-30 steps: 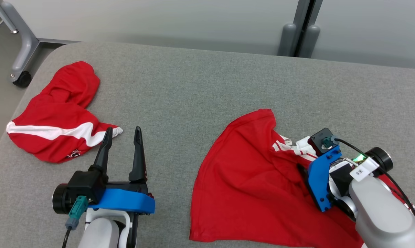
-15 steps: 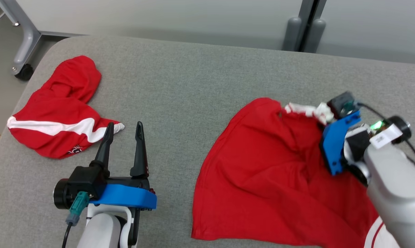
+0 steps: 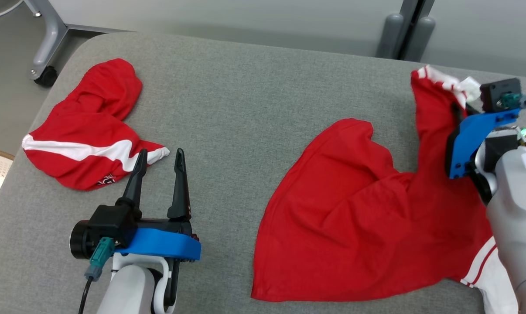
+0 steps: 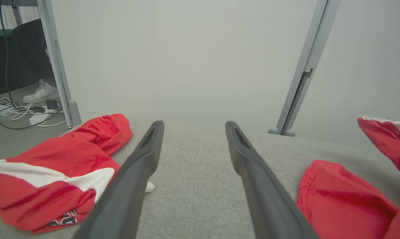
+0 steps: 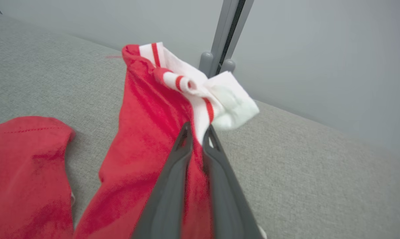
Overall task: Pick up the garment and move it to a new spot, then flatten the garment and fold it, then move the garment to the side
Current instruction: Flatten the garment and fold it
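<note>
Right gripper (image 5: pixel 196 132) was clamped on the garment's (image 3: pixel 354 226) white striped edge, held raised; the rest draped below it onto the table (image 3: pixel 245 100). Left gripper (image 3: pixel 160 153) was spread wide and empty, with a second red garment (image 3: pixel 84 135) just beyond its left finger.

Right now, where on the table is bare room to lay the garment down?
Free: the table in its middle, between the crumpled red-and-white cloth at left and the red garment at right. Crowded: the right side, where the right gripper pinches that garment.
</note>
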Available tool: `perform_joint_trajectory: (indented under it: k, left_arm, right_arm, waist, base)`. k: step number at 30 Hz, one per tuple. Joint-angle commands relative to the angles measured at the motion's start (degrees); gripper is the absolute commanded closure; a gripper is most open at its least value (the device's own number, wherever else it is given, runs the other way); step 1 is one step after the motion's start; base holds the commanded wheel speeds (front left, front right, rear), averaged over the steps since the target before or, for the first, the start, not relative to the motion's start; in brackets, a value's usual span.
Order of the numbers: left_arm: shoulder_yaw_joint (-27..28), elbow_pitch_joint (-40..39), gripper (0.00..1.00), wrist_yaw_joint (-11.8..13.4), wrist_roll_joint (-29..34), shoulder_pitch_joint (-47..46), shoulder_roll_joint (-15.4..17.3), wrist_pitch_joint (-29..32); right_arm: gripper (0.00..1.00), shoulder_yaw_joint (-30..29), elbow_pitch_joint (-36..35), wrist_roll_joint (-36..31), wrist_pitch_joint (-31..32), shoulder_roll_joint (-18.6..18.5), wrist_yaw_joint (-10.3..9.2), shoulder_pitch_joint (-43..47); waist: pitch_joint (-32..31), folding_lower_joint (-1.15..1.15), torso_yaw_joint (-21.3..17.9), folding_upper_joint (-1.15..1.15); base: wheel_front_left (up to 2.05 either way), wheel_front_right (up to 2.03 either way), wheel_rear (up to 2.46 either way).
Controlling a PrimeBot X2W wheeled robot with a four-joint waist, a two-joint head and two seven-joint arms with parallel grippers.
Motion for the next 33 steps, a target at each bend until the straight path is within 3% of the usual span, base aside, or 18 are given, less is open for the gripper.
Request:
perform_joint_trajectory:
  k: [1,7,15,24,33]
  left_arm:
    - [-0.04,0.24,0.00,0.15,0.18,-0.52,-0.06,-0.28]
    - [0.58,0.61,0.00,-0.13,0.92,0.29,-0.05,-0.28]
    - [3.58,1.00,0.00,-0.76,2.76,2.96,0.54,-0.29]
    - [5.82,0.61,0.00,-1.16,3.98,6.38,1.68,-0.28]
    - [6.95,0.75,0.00,-1.37,4.66,7.75,2.08,-0.28]
  right_arm:
    - [0.00,-0.79,1.32,-1.13,-0.68,0.47,0.01,-0.20]
    - [0.00,-2.70,3.57,-2.19,-7.96,2.42,0.01,0.96]
    - [0.00,-1.98,0.84,2.73,-16.68,4.37,0.01,5.43]
    - [0.00,0.29,-20.23,10.36,-17.09,4.52,0.02,18.97]
    - [0.00,-0.19,-36.64,11.11,-17.05,6.74,0.02,33.19]
  waist:
    - [-0.01,-0.01,-0.18,0.00]
    - [-1.03,-0.01,-1.96,0.00]
    - [-4.75,-0.01,-6.58,0.00]
    - [-7.68,-0.01,-11.35,0.00]
    - [-8.57,-0.01,-13.45,0.00]
  base:
    - [0.00,0.00,0.00]
    - [0.00,0.00,0.00]
    - [0.00,0.00,0.00]
    - [0.00,0.00,0.00]
    - [0.00,0.00,0.00]
